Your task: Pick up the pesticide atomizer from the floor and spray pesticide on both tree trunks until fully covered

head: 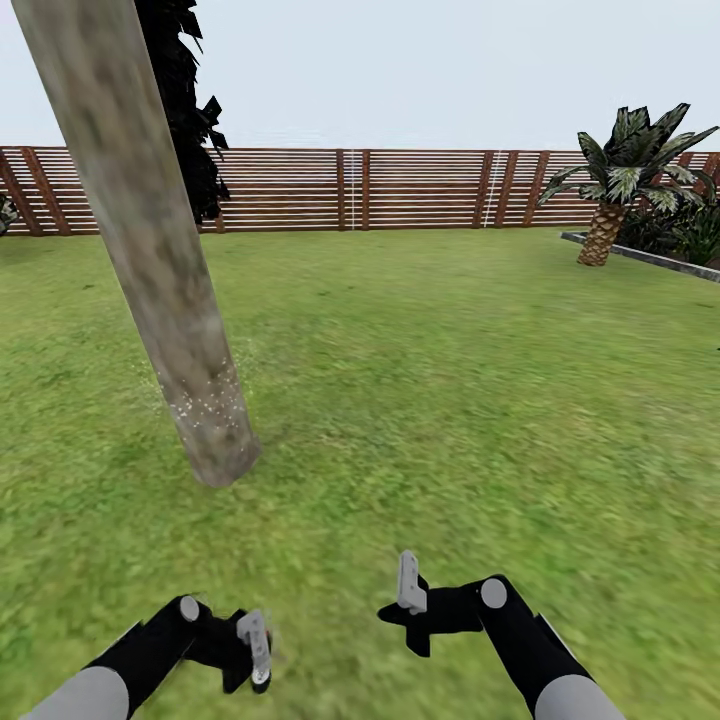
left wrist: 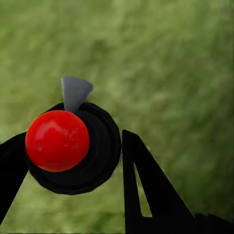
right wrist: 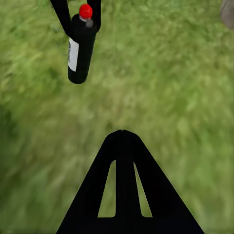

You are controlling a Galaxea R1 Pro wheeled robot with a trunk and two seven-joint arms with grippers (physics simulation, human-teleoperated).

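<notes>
Head camera first: a thick, smooth, grey-beige mottled tree trunk (head: 150,240) leans across the left of the picture, its crown cut off above, its foot standing in blurry green grass (head: 450,400). Tiny white specks of pesticide (head: 205,400) dot the lowest part of the bark; higher up I can make out none. Behind it runs a brown horizontal-slat wooden fence (head: 400,190), with a short scaly-trunked palm (head: 610,215) at the far right and a dark leafy tree (head: 190,110) half hidden behind the trunk.

Low in that view my left pincer (head: 255,650) and my right pincer (head: 408,585) reach out over the lawn, well apart from each other and from the trunk. From the head I cannot make out anything in the left one.

My left wrist camera shows it: a black round-bodied pesticide atomizer with a glossy red cap (left wrist: 57,140) and a grey nozzle, seen end-on, sits between my left black fingers (left wrist: 146,180), which are clamped on it. Its label is out of sight here.

My right wrist camera shows the bottle (right wrist: 80,46) from the side, a black cylinder with a white label, hanging over grass between the left fingers. My right fingers (right wrist: 124,195) are pressed together with nothing between them. A sliver of trunk (right wrist: 228,12) is cut off at one corner.
</notes>
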